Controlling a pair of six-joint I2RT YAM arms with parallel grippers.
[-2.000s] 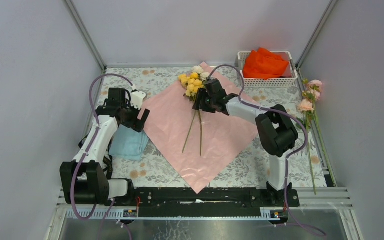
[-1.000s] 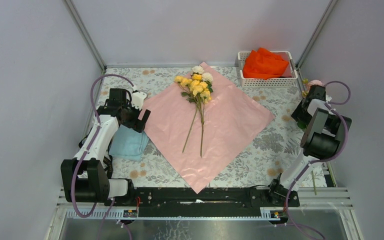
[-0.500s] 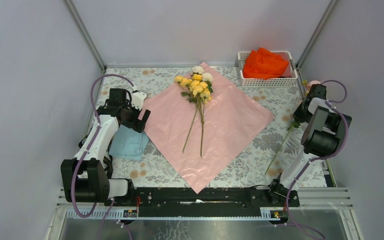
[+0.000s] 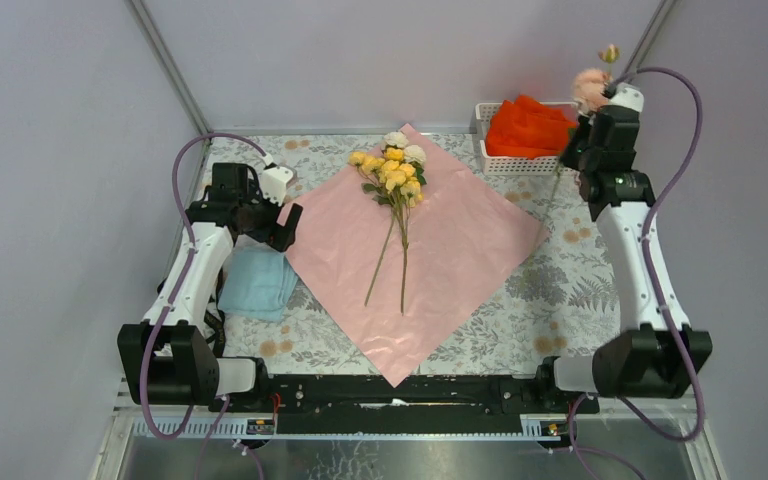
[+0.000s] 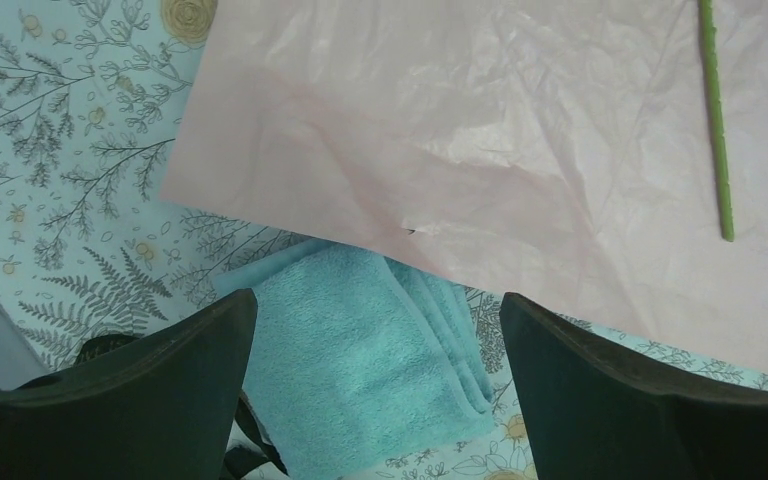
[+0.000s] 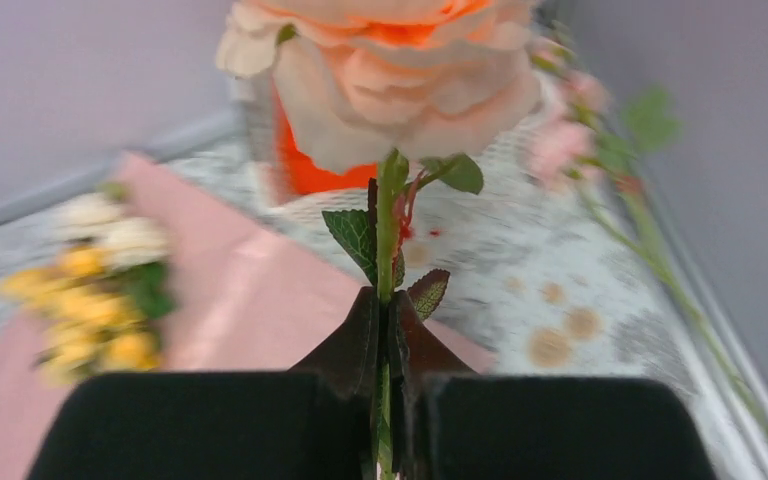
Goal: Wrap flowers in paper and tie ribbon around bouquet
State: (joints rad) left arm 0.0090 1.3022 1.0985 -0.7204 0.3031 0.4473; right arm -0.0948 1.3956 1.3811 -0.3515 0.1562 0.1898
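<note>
Having swung up from the right edge of the bench [image 4: 580, 280] within the last second, hung high beside the white basket [image 4: 535, 165] of orange cloth [image 4: 525, 128], with the right jaws clenched on the thin green stem [image 6: 388, 250] of a pink rose [image 4: 591, 88], just under the bloom and its leaves. Had stood released at that edge a second before; went from reaching to carrying. Judged this as one more flower fetched for the bunch, with no wrapping begun. Found the flowers [image 4: 392, 165], yellow and white, lying on the far corner of the paper [image 4: 460, 260], pink face up, with stems toward the near edge; well apart from the right jaws, off to their left and lower down. Kept the left jaws released and wide, hovering over the paper's left edge and the folded blue cloth [image 5: 360, 350], touching neither, with the nearest stem end off to one side and not between them. Saw a black ribbon beside the blue cloth.
</note>
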